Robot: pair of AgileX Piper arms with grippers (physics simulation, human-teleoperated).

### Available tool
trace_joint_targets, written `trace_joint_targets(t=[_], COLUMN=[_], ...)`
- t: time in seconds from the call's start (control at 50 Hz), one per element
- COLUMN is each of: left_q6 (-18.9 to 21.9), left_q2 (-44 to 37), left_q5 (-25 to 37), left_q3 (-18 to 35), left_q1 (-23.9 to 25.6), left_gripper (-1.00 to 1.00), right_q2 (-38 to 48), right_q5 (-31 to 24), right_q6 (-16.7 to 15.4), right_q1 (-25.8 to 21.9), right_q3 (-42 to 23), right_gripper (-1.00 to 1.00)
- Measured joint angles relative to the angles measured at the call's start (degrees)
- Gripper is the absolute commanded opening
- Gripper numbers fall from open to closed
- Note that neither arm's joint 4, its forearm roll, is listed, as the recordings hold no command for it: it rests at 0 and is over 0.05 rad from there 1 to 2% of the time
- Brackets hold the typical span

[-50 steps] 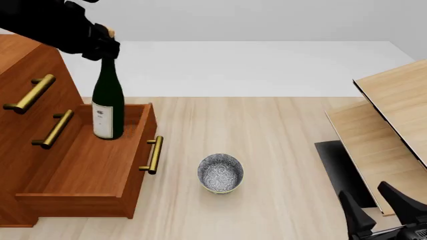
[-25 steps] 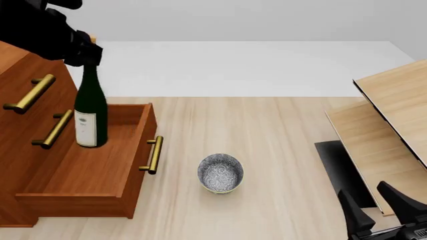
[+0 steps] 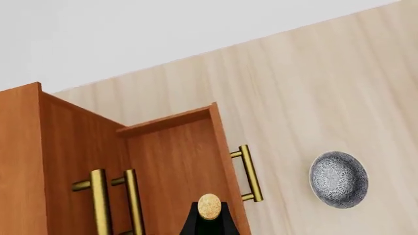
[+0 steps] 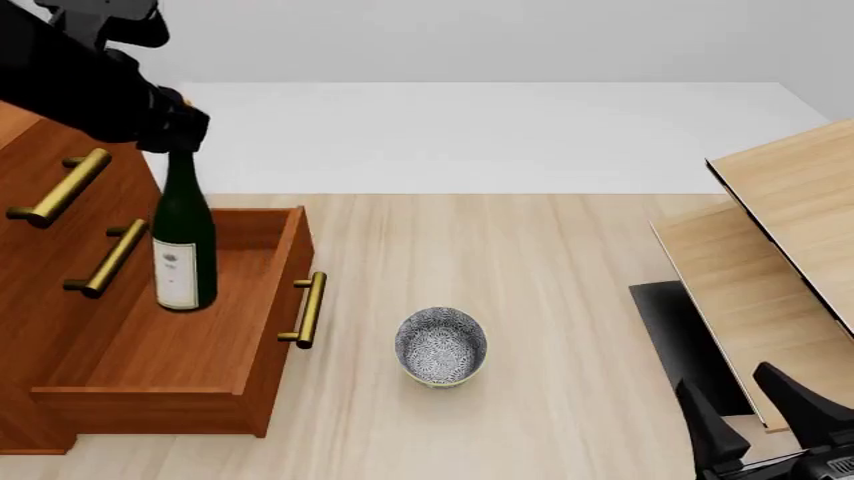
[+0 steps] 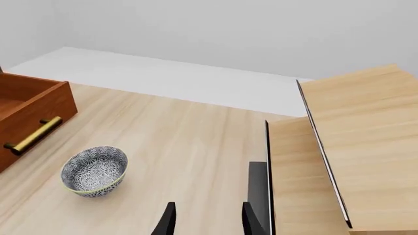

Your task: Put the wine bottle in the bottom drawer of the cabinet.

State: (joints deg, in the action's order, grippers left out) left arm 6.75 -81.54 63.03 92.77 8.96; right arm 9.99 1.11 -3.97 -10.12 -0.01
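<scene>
The wine bottle [image 4: 183, 245] is upright over the open bottom drawer [image 4: 160, 345] of the cabinet [image 4: 47, 150], near the drawer's back left. Its base is still well above the drawer floor. My left gripper [image 4: 174, 122] is shut on the bottle's neck just below the cork. In the left wrist view the tan cork [image 3: 209, 206] shows between my black fingers [image 3: 225, 223], above the drawer floor [image 3: 173, 161]. My right gripper [image 4: 737, 398] is open and empty, low at the front right, also in the right wrist view [image 5: 207, 220].
A speckled grey bowl [image 4: 441, 346] stands on the table right of the drawer's brass handle [image 4: 307, 310]. Pale wood slanted panels [image 4: 787, 250] and a black pad [image 4: 671, 335] fill the right side. Two upper drawers with brass handles [image 4: 60, 188] are shut.
My left gripper has carried the bottle left, further over the drawer, then lowered it a little. The right arm has not moved.
</scene>
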Motion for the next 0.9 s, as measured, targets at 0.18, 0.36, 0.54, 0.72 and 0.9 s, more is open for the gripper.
trace_joint_targets(t=[0.18,0.36,0.54,0.72,0.9], left_q6=[-1.1,-1.7,-2.1,-2.5,-3.4], left_q2=[-0.6,-0.7,-0.3,-0.5,-1.0], left_q5=[-1.9,-3.7,-4.9,-6.0,-7.2], left_q3=[-2.6,-5.6,-8.3,-9.7,-10.9], left_q1=[-0.8,-1.6,-2.1,-2.2,-2.2], left_gripper=[-1.00,-1.00,-1.00,-1.00,-1.00], right_q2=[0.0,0.0,0.0,-0.1,-0.5], right_q5=[-0.1,-0.3,-0.4,-0.6,-1.0], right_q6=[0.0,-0.1,-0.1,-0.1,-0.2], right_q1=[0.1,0.1,0.1,0.1,0.1], right_q3=[0.0,0.0,0.0,0.0,0.0], right_gripper=[1.00,1.00,1.00,1.00,1.00])
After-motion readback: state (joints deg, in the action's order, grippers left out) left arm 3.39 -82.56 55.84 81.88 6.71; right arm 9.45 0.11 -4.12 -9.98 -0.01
